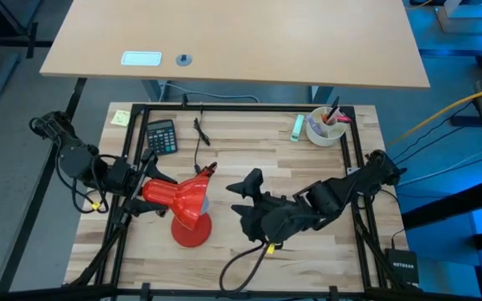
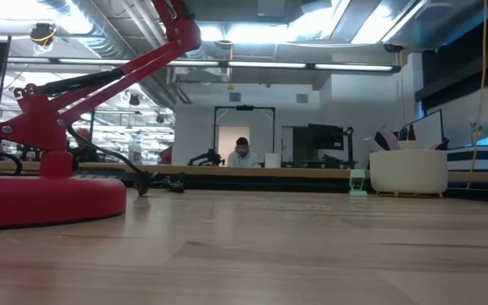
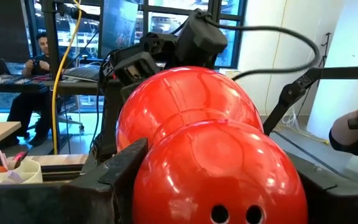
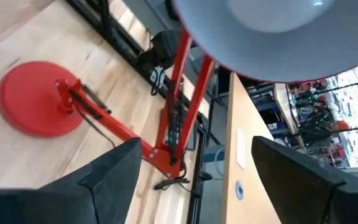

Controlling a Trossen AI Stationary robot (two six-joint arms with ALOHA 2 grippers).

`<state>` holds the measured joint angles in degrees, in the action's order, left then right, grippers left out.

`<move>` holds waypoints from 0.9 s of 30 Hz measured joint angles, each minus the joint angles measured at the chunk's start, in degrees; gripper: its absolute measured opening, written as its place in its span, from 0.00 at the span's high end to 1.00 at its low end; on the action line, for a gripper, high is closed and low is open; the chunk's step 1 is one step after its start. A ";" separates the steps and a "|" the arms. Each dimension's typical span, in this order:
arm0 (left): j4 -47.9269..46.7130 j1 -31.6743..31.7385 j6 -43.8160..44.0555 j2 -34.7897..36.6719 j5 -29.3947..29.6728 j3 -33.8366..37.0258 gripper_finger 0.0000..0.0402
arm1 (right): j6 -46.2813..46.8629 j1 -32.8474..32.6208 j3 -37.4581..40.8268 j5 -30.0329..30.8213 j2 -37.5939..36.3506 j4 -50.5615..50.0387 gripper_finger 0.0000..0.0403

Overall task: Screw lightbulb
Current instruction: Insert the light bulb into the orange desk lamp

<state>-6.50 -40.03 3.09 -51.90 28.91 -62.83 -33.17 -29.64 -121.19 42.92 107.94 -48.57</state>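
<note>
Left pincer [image 1: 145, 186] is seen in the high view at the left of the counter [image 1: 249, 142], pressed against the back of the red lamp's shade [image 1: 178, 197]. In the left wrist view its two dark fingers [image 3: 120, 174] are set on either side of the glossy red shade [image 3: 210, 168], so the shade is being pinched between them. The right pincer [image 1: 243, 192] is held just to the right of the shade's open mouth in the high view, and in the right wrist view its fingers [image 4: 114, 171] are spread wide, with nothing between them. In that same view the pale inside of the shade [image 4: 278, 31] is looked into from below, and a rounded whitish form at its centre may be the lightbulb [image 4: 278, 14], though it cannot be told for certain; in the high view a pale rounded form also shows at the shade's open mouth.

The lamp's round red base [image 1: 191, 231] is seated on the counter just below the shade in the high view, and it is shown at the left of the low view. A calculator [image 1: 161, 136] lies towards the far left, and a white cup [image 1: 325, 127] with pens stands at the far right, with a small green object [image 1: 297, 127] just beside it. A person [image 2: 242, 153] is seen seated in the room behind, in the low view.
</note>
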 joint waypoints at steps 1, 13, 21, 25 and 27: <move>0.00 0.00 0.11 0.00 0.00 0.00 0.39 | -0.20 -0.14 0.00 0.12 0.00 -0.94 0.23; -0.21 0.00 1.01 0.00 0.02 0.00 0.39 | 15.96 -4.10 6.44 8.46 -8.11 -14.69 0.23; -0.16 0.01 1.01 0.00 0.02 -0.02 0.39 | 9.82 -1.35 36.66 5.01 -15.99 19.50 0.27; -0.16 0.00 1.02 0.00 0.02 -0.02 0.39 | -4.70 -0.12 49.99 0.42 -18.44 53.27 0.32; -0.17 0.01 1.28 0.00 0.02 -0.02 0.39 | -13.40 -0.34 52.24 -4.11 -18.83 69.11 0.33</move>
<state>-6.68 -40.01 4.37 -51.90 28.93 -62.85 -46.57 -29.98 -68.94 38.81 89.11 20.54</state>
